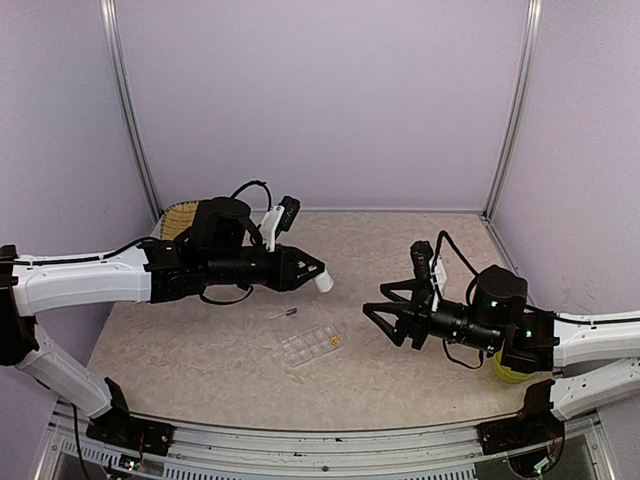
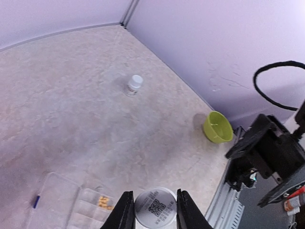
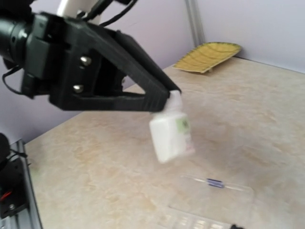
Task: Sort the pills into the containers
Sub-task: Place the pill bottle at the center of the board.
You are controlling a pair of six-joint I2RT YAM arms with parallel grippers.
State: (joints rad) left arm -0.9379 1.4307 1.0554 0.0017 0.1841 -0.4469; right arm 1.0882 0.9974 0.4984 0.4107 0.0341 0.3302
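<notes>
Count: 1 woven tray (image 1: 180, 218), 1 yellow-green bowl (image 2: 218, 127), 1 clear organizer box (image 1: 312, 345), 2 white bottles, 1 small cluster of orange pills (image 1: 336, 341) (number unresolved) in a box cell, below and between both jaw sets
- left gripper (image 1: 316, 272): jaws narrow, clamping held bottle (image 2: 155, 206); second bottle (image 2: 135, 85) well ahead
- right gripper (image 1: 373, 300): jaws wide, empty
</notes>
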